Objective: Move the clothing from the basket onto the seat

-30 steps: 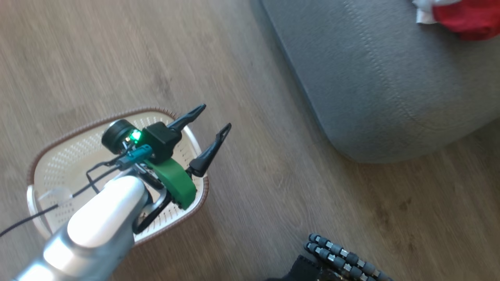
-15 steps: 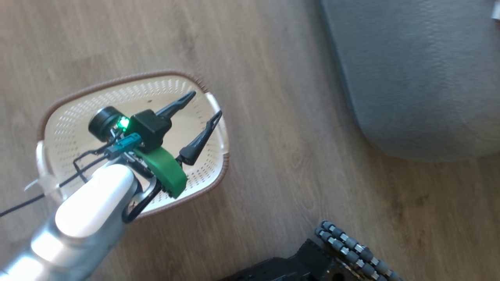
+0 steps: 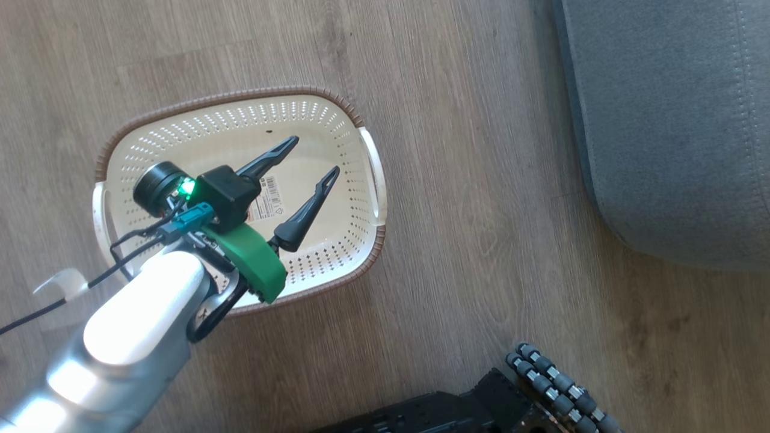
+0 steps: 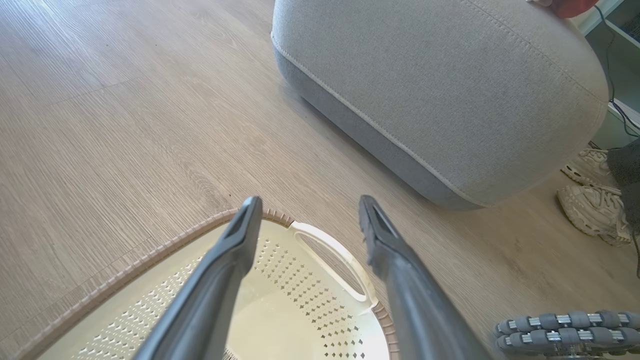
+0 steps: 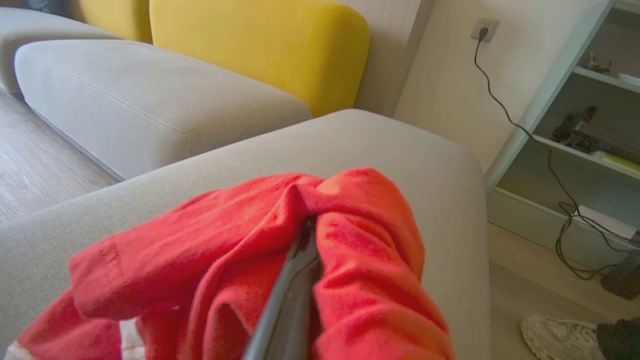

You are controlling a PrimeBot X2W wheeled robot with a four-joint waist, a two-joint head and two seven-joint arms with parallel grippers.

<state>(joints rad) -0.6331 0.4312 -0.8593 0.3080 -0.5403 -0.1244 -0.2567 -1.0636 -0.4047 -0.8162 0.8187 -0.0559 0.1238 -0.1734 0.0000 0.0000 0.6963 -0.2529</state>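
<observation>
Here we have the left pincer (image 3: 314,155) hanging over the basket (image 3: 240,95), its two dark fingers spread wide with nothing between them; straight below those fingers we can read a printed label (image 3: 267,192) on the basket's perforated cream floor; just beyond the fingertips runs the near white handle (image 3: 374,174) under the brown woven rim. From the left wrist view we look along that same left pincer (image 4: 308,200); the basket (image 4: 272,216) curves under it, and ahead of it, well apart across the wooden floor (image 4: 125,125), sits the grey seat (image 4: 440,90) with its pale stitched seam; a scrap of red clothing (image 4: 570,6) peeks over the seat's far top edge; off to the right of the fingers we spot a pair of pale trainers (image 4: 590,210) and the robot's roller wheel (image 4: 565,322).

Over to the right pincer (image 5: 306,235); its fingers are pressed tight together, and the red clothing (image 5: 360,260) bunches around them, pinched at the tips; the fabric lies on top of the seat (image 5: 350,135), spreading down and to the left of the fingers, with a white panel (image 5: 127,332) at the lower left; beyond the fingertips we see a yellow back cushion (image 5: 260,45); to the right, a wall socket (image 5: 484,25) with a dark cable trailing down.
</observation>
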